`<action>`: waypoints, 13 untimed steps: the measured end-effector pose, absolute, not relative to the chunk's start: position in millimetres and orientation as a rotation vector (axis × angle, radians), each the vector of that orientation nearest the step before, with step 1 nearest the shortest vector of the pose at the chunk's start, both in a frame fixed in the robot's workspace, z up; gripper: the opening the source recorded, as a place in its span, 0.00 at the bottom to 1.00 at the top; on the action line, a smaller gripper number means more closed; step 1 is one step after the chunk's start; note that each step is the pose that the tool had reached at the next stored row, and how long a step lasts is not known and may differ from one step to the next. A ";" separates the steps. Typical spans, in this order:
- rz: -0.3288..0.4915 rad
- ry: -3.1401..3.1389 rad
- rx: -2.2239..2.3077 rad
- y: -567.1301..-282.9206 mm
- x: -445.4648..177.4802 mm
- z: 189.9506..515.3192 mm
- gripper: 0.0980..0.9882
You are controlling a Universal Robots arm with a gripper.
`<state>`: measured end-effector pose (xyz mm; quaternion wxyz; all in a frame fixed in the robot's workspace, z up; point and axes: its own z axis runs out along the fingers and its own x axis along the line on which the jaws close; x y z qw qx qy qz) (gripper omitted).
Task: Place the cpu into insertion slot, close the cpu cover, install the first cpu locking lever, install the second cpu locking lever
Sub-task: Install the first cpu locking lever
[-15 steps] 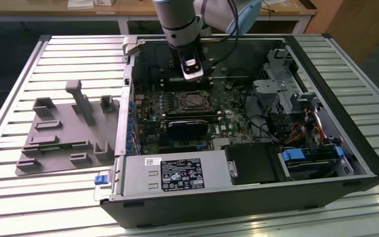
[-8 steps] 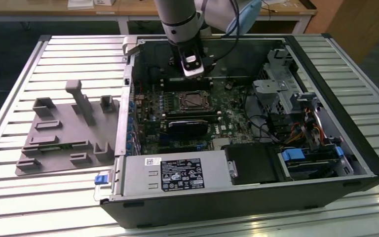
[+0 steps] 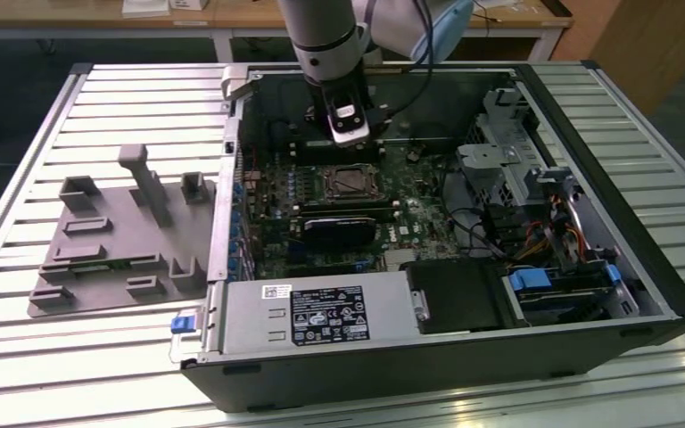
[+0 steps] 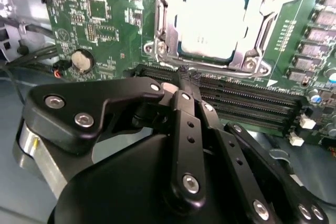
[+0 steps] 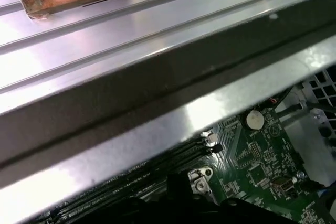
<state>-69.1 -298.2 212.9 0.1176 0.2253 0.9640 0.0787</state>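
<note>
Jaws clenched on nothing hang near the cpu [image 4: 210, 22], which lies framed by the cpu cover [image 4: 261, 14].

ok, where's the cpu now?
In the second wrist view the cpu sits in the insertion slot, framed by the cpu cover, just beyond the pincer and the long black slots.
</note>
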 end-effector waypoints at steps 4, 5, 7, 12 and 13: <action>0.223 2.823 0.667 -301.6 -69.1 212.8 0.00; 0.221 2.823 0.669 -302.4 -69.1 212.8 0.00; 0.215 2.826 0.672 -303.5 -69.0 212.6 0.00; 0.183 2.850 0.685 -304.0 -67.0 212.4 0.00; 0.175 2.858 0.688 -304.0 -66.4 212.3 0.00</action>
